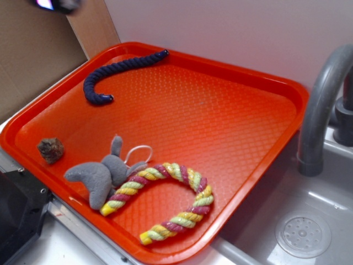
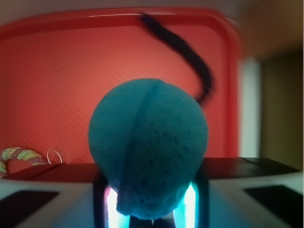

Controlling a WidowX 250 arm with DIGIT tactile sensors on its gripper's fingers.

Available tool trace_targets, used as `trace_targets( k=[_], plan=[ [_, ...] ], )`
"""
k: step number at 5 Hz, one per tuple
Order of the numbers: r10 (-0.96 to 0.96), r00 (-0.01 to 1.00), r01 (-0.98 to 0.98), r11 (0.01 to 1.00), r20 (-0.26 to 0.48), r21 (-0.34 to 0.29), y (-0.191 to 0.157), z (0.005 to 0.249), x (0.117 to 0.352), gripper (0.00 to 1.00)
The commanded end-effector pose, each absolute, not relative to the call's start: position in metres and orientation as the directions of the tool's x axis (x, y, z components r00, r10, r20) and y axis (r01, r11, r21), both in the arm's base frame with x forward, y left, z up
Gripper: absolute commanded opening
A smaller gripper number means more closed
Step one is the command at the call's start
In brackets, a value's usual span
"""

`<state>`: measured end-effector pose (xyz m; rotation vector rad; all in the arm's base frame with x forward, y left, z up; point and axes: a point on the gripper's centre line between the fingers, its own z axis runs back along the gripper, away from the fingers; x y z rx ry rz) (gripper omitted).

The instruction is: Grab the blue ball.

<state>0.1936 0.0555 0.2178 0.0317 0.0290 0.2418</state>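
Note:
The blue ball (image 2: 148,142) fills the middle of the wrist view, teal-blue with a pitted surface and a seam line. It sits squeezed between the two fingers of my gripper (image 2: 149,192), which is shut on it, raised above the orange tray (image 2: 57,71). In the exterior view only a blurred dark bit of the gripper (image 1: 59,4) shows at the top left edge, and the ball is out of view there.
On the orange tray (image 1: 231,116) lie a dark navy rope piece (image 1: 118,70), a grey plush toy (image 1: 99,178), a multicoloured rope (image 1: 176,201) and a small brown lump (image 1: 51,149). A grey faucet (image 1: 322,105) and sink (image 1: 303,221) stand to the right. Cardboard (image 1: 33,55) stands behind on the left.

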Motion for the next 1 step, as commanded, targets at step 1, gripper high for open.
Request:
trace_targets(
  k=[1],
  plan=[
    [0.361, 0.927, -0.353, 0.932, 0.105, -0.085, 0.0277, 0.2127, 0.1402, 0.0]
  ],
)
